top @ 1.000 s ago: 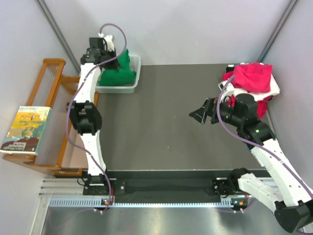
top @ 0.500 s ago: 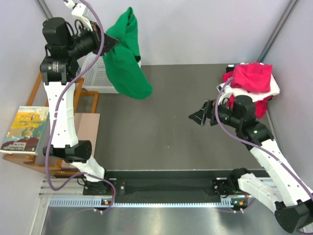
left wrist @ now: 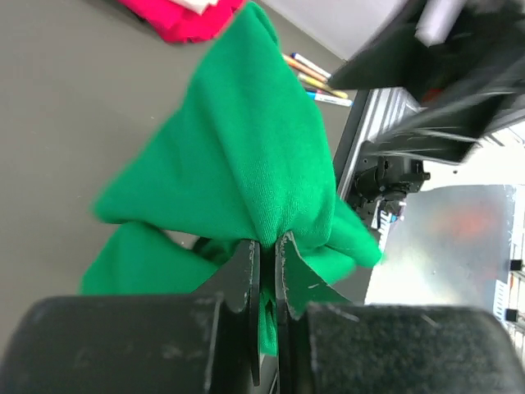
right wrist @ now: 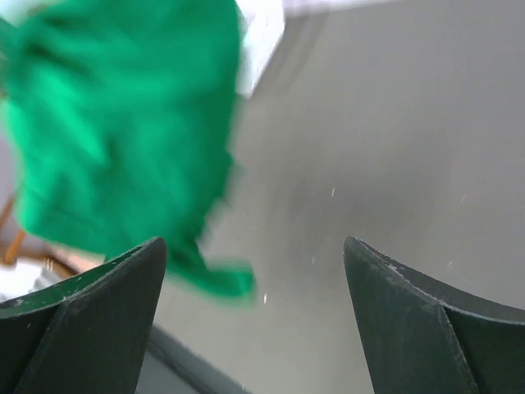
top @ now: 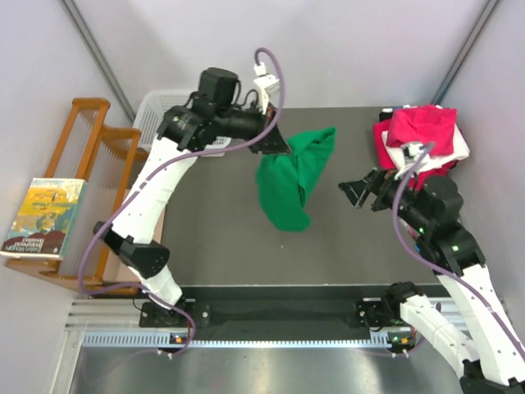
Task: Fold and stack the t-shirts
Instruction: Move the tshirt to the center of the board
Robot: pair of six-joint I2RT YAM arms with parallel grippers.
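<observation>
Green cotton is pinched tight between the jaws of the left gripper point(left wrist: 267, 246); the green shirt point(top: 287, 185) hangs from it over the middle of the table point(top: 213, 238). Beside it, the right gripper point(top: 361, 194) holds nothing, jaws spread wide. Pink, white and red shirts point(top: 422, 131) lie stacked at the far right corner.

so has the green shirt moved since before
Yes, the green shirt left the white basket and moved right, now hanging over the table from the left end effector.

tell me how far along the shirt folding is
The pink, white and red shirts look folded. In hand: the left gripper pinches the green shirt, hanging bunched over the table; the right gripper is open, empty. Left: fold it, then add it to the pink, white and red stack.
</observation>
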